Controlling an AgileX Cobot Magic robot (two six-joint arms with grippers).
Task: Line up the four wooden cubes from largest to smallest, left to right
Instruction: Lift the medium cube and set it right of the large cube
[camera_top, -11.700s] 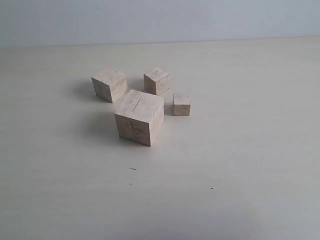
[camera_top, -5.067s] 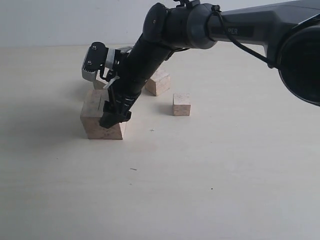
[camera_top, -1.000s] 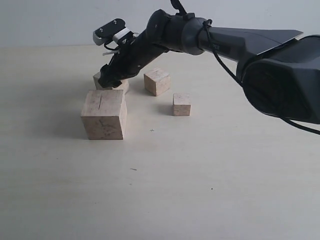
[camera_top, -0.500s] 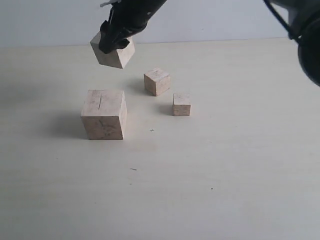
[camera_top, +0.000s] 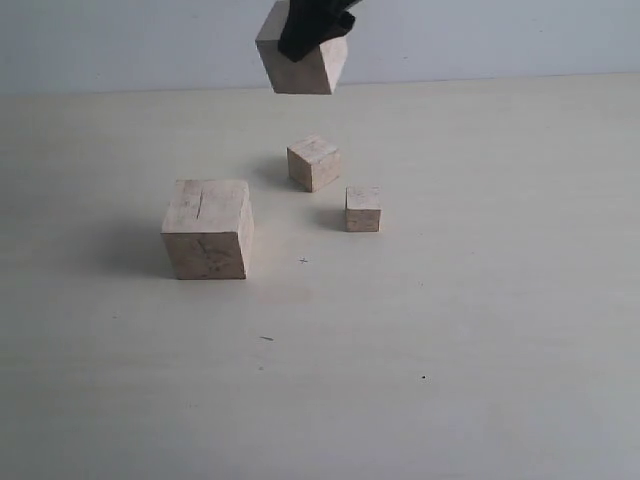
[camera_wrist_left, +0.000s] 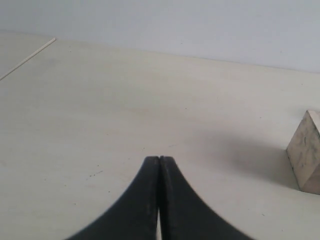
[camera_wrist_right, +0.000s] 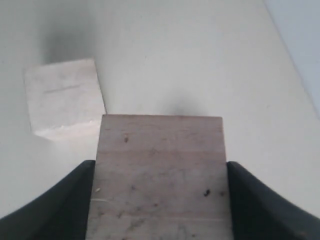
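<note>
The largest cube (camera_top: 208, 228), scratch on its top face, sits at the table's left; it also shows below in the right wrist view (camera_wrist_right: 64, 97). High above the table hangs the second-largest cube (camera_top: 302, 66), tilted, with my right gripper (camera_top: 312, 28) shut on it; up close this cube (camera_wrist_right: 160, 175) fills the space between the dark fingers (camera_wrist_right: 65, 200). The third cube (camera_top: 314, 162) and the smallest cube (camera_top: 363, 208) rest right of centre. My left gripper (camera_wrist_left: 159, 159) is shut on nothing, well above bare table, with one cube's edge (camera_wrist_left: 306, 152) off to its side.
The pale tabletop (camera_top: 450, 330) stretches wide in front of and to the right of the cubes. A light wall (camera_top: 480, 35) rises behind the table's far edge.
My right gripper has carried the second-largest cube up and to the right, from above the largest cube's far side to high over the third cube. The largest cube has shifted to the left; the other two cubes have not moved.
</note>
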